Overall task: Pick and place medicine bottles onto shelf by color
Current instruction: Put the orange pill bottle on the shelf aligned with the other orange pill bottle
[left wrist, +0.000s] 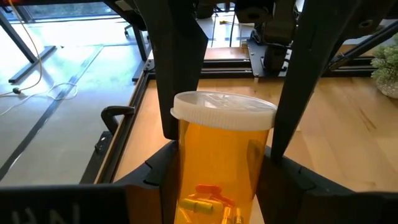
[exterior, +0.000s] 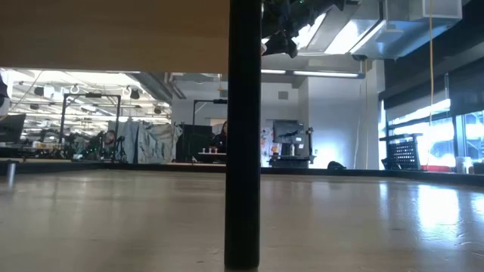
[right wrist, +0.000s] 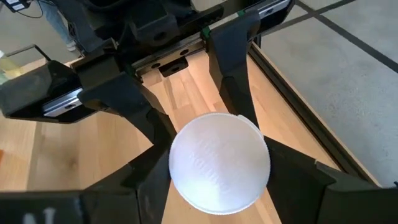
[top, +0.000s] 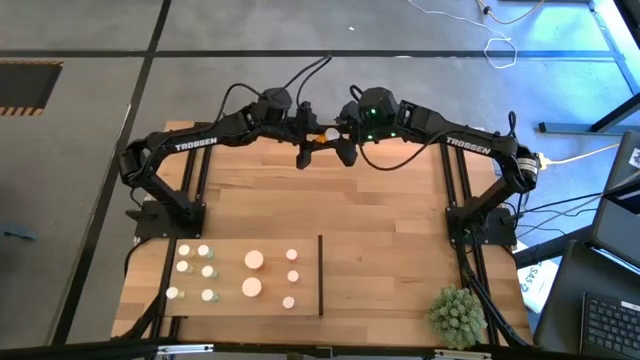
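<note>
My left jaws (left wrist: 217,168) pinch the orange bottle (left wrist: 219,165) high over the worktop's (top: 380,210) far edge, right jaws (right wrist: 217,168) spread around its white cap (right wrist: 219,163); I'd close right firmly before left releases, then head for the shelf (top: 225,295).

The middle of the worktop (top: 330,200) is bare and open to passage. The shelf (top: 230,300) lies along the near left edge, crowded with bottles (top: 252,261), and is bounded on its right by an upright divider (top: 320,275). Open worktop lies right of the divider, up to a plant ball (top: 457,314) in the near right corner.
</note>
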